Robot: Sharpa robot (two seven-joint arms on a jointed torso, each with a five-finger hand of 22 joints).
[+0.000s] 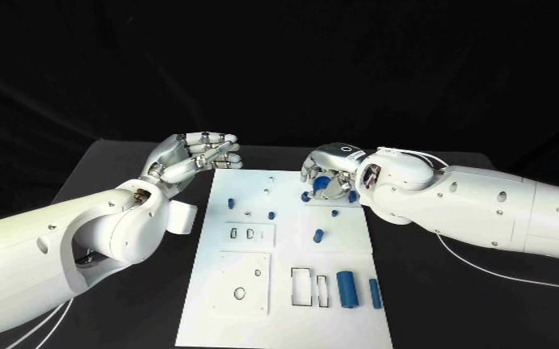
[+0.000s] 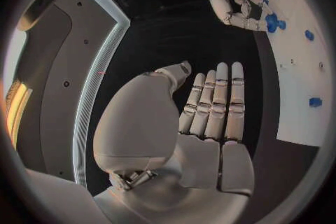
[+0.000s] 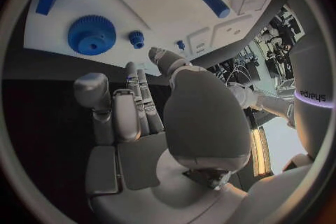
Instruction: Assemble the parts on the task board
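Seen from the robot's head, the white task board [image 1: 285, 284] lies in the middle of the black desk [image 1: 128, 179]. The left hand [image 1: 195, 155] hovers at the board's far left corner, fingers nearly straight, holding nothing that can be seen. The right hand [image 1: 332, 173] hangs over the board's far right part, fingers bent down around a blue gear [image 1: 321, 182]; whether it grips the gear cannot be told from here. Nearer the robot, a large blue cylinder [image 1: 347, 287] and a slimmer blue rod [image 1: 375, 293] lie side by side beside two slots; a short blue peg [image 1: 318, 235] lies mid-board.

From the left wrist, the left hand [image 2: 210, 117] shows a bare palm with its fingers straight and close together. Beyond it the right hand [image 2: 241, 5] reaches down to the board [image 2: 297, 84] at a blue part.

From the right wrist, the right hand [image 3: 129, 117] holds two fingers bent and the others straighter, with nothing between them, while the gear [image 3: 92, 35] sits on the board [image 3: 175, 17] just past the fingertips, apart from them.
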